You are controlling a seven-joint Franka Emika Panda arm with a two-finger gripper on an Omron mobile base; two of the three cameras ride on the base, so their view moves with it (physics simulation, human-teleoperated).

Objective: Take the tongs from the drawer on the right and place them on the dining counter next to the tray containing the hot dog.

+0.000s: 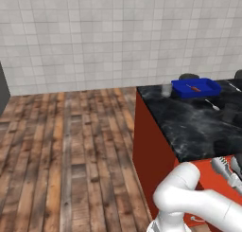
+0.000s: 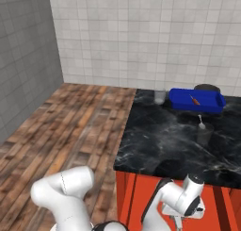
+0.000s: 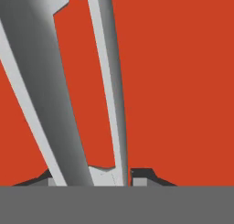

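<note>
Silver-grey tongs (image 3: 68, 95) lie on the red floor of the drawer (image 3: 183, 81), their two arms running between the fingertips of the gripper (image 3: 98, 178), lined up for a lengthwise grasp. Whether the fingers already pinch them I cannot tell. Far along the dining counter (image 2: 160, 140), the blue tray (image 2: 195, 100) holds the hot dog (image 2: 195, 101), marking the drop-off spot.

Tray (image 1: 197, 88) at far end of dining counter (image 1: 189, 127), hot dog (image 1: 194, 88) inside tray, tongs (image 1: 226, 171) in open drawer (image 1: 208, 172) below near counter edge, tongs (image 3: 68, 95) lying between gripper (image 3: 93, 181) fingertips on drawer floor (image 3: 183, 81)
</note>
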